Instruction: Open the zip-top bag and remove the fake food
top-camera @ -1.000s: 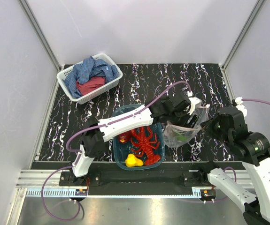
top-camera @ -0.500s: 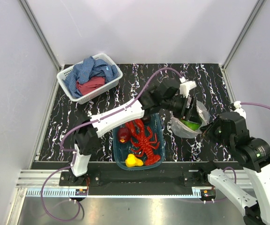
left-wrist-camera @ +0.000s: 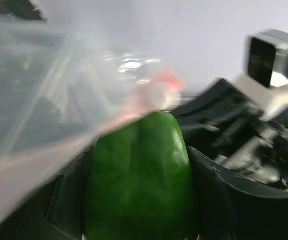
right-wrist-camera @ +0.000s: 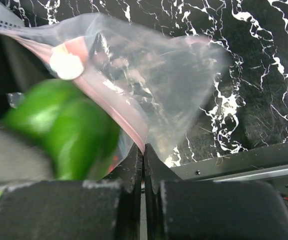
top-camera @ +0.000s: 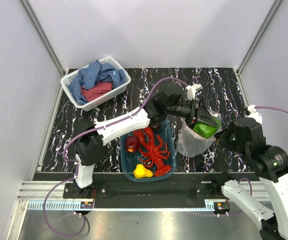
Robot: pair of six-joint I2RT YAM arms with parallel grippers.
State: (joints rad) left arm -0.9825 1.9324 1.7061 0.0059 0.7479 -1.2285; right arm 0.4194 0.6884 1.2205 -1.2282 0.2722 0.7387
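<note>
Green pepper (left-wrist-camera: 138,185) clamped lengthwise between left fingers (left-wrist-camera: 211,192), held at bag (top-camera: 193,142) mouth; bag edge pinched by right fingers (right-wrist-camera: 129,167); tub (top-camera: 174,152) lies just leftward.

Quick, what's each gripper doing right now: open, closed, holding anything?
Left gripper: closed on the green pepper.
Right gripper: shut, pinching the zip-top bag.

The clear, crinkly zip-top bag (top-camera: 193,143) with its pinkish-red zip strip (right-wrist-camera: 128,107) is sagging toward the table's (top-camera: 83,131) near edge, its mouth upward. The green pepper (top-camera: 206,127) is sitting at this mouth, mostly outside. The red lobster (top-camera: 156,155), yellow pear (top-camera: 142,171) and dark red fruit (top-camera: 131,144) are lying in the teal tub (top-camera: 123,167) by the near edge.
</note>
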